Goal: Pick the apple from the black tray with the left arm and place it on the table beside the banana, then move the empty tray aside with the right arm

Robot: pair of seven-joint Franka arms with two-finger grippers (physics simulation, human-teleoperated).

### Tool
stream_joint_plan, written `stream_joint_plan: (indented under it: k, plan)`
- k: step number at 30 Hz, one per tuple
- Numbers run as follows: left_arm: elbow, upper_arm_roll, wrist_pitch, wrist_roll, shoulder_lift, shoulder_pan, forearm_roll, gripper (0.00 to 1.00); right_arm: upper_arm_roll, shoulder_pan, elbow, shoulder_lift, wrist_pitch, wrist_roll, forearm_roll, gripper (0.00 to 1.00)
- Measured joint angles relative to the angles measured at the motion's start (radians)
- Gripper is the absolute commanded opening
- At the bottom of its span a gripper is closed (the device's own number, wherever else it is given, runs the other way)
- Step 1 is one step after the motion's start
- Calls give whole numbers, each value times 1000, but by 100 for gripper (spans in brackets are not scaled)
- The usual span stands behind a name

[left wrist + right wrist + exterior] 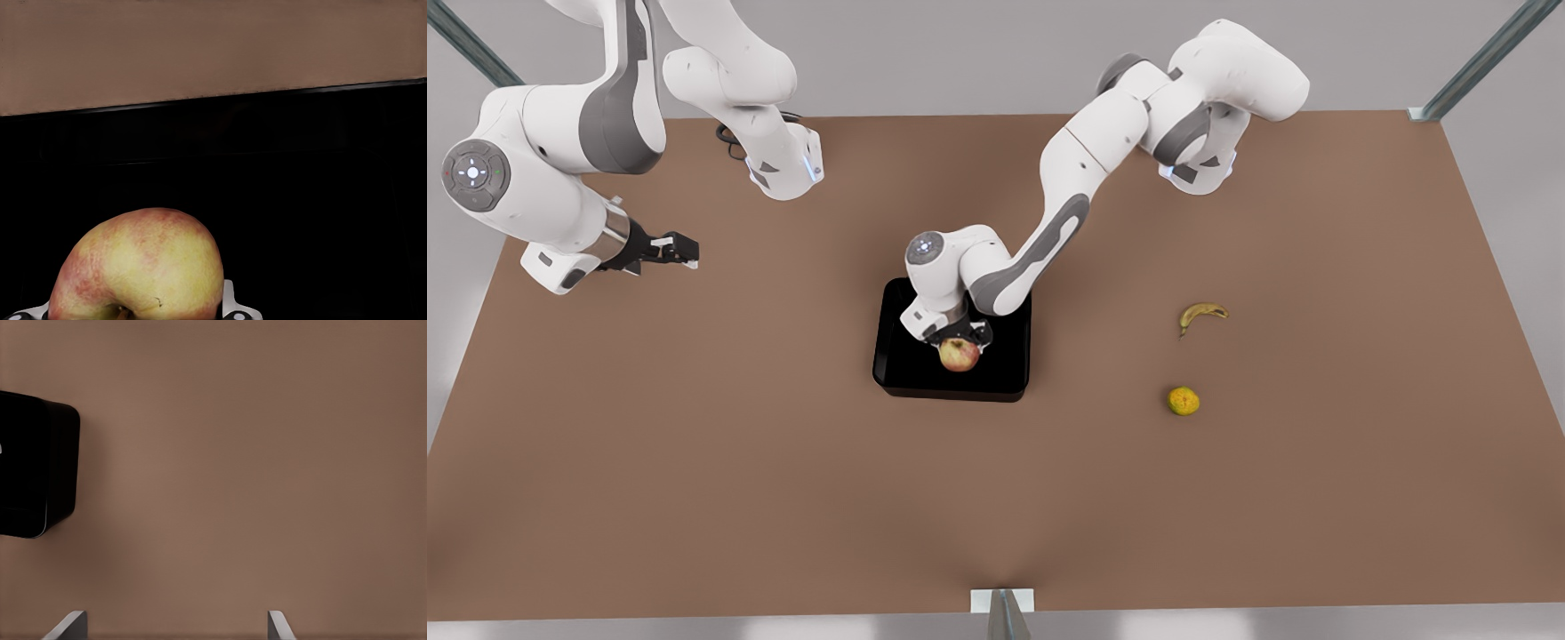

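The red and yellow-green apple (pixel 959 355) is inside the black tray (pixel 914 373) at the middle of the table (pixel 694 462). My left gripper (pixel 959 341) reaches down from above and is shut on the apple, its fingers pressed against both sides. In the left wrist view the apple (pixel 140 267) is close up over the tray floor (pixel 300 200), with one fingertip (pixel 235 308) against its side. The banana (pixel 1202 314) lies on the table toward the front view's right. My right gripper (pixel 680 251) waits open above the table at the front view's left, apart from the tray (pixel 27 467).
A small round orange-yellow fruit (pixel 1184 401) sits on the table a little nearer the front edge than the banana. Bare brown tabletop (pixel 233 487) spreads under the right gripper (pixel 173 627). Metal frame posts stand at the table's corners and front edge.
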Motion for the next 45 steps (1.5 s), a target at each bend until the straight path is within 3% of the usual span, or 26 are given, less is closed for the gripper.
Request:
stream_joint_plan:
  k: [4, 11, 17, 20, 25, 27, 31, 33, 39, 42, 45]
  plan:
    - [-56, -5, -85, 7, -145, 20, -40, 82, 0, 0, 0, 0, 0, 0, 0, 100]
    - [-579, -4, -73, 66, -557, 216, -93, 83, 14, -8, 11, 4, -2, 3, 3, 100]
    - [-957, 12, 76, 190, -737, 408, -98, 85, 171, 1, 17, -11, -51, 93, 46, 100]
    - [-1044, 55, 167, 262, -741, 447, -94, 85, 330, -26, 44, -7, -81, 172, 78, 100]
    - [-1067, 109, 276, 376, -681, 454, -91, 85, 430, 119, -53, 102, 8, 339, 111, 100]
    - [-1068, 113, 303, 415, -674, 453, -92, 100, 397, 220, -100, 120, 59, 406, 120, 100]
    - [-1068, 114, 334, 484, -664, 451, -96, 100, 364, 334, -182, 156, 155, 524, 142, 100]
    - [-1058, 114, 339, 512, -667, 451, -97, 100, 342, 291, -193, 171, 194, 574, 151, 100]
    - [-1056, 112, 358, 577, -601, 449, -160, 100, 330, -68, -184, 180, 259, 688, 138, 100]
    - [-1057, 109, 372, 595, -588, 447, -197, 100, 329, -36, -178, 181, 274, 735, 146, 100]
    - [-966, 106, 291, 614, -750, 444, -213, 100, 339, 43, -152, 195, 278, 773, 199, 100]
